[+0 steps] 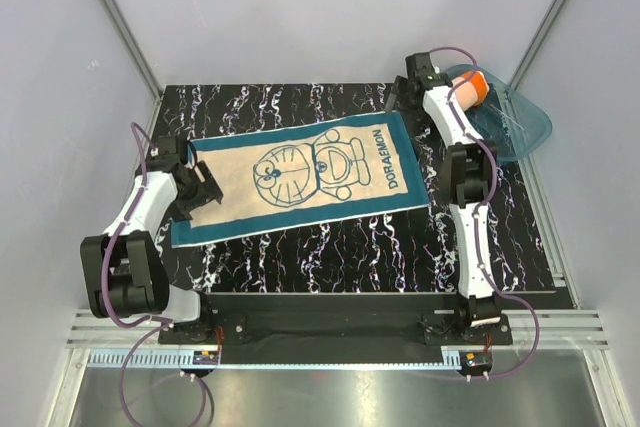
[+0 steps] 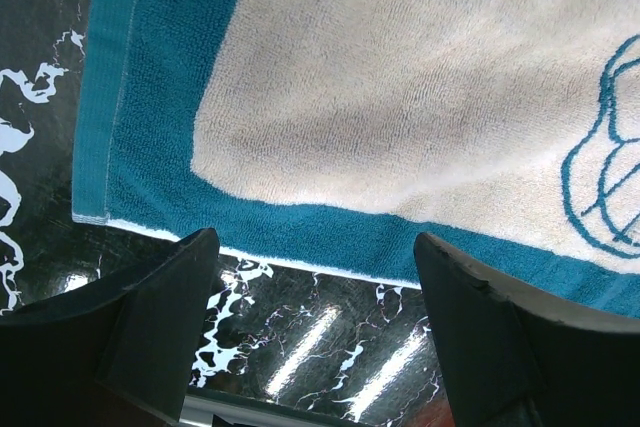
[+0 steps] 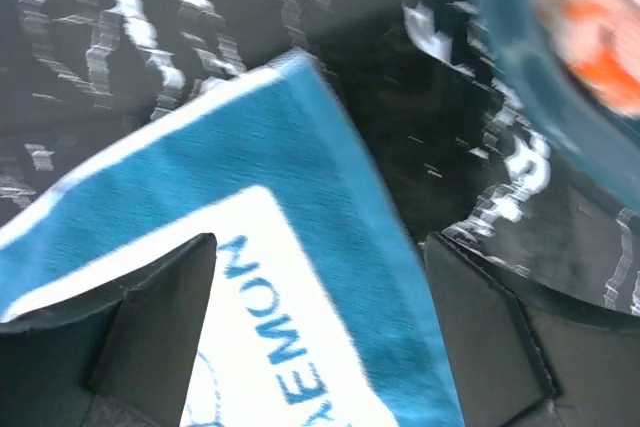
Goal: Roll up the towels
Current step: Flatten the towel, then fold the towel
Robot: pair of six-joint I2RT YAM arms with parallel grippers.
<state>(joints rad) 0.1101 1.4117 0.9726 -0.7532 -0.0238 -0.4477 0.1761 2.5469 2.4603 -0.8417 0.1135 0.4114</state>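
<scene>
The teal-blue towel (image 1: 300, 177) lies spread flat on the black marbled table, with a cream centre carrying a cartoon print and lettering. My left gripper (image 1: 205, 189) stands open at its left short edge; in the left wrist view the towel's border (image 2: 330, 237) lies just beyond the open gripper (image 2: 315, 252). My right gripper (image 1: 412, 82) hangs open over the towel's far right corner (image 3: 300, 197), nothing between its fingers (image 3: 160, 317). The orange towel (image 1: 476, 87) sits bundled in the tub at the back right, blurred (image 3: 590, 37) in the right wrist view.
A translucent teal plastic tub (image 1: 522, 127) stands at the back right table corner, close to my right arm. White walls enclose the table on three sides. The table's front edge (image 1: 330, 292) runs just ahead of both arm bases.
</scene>
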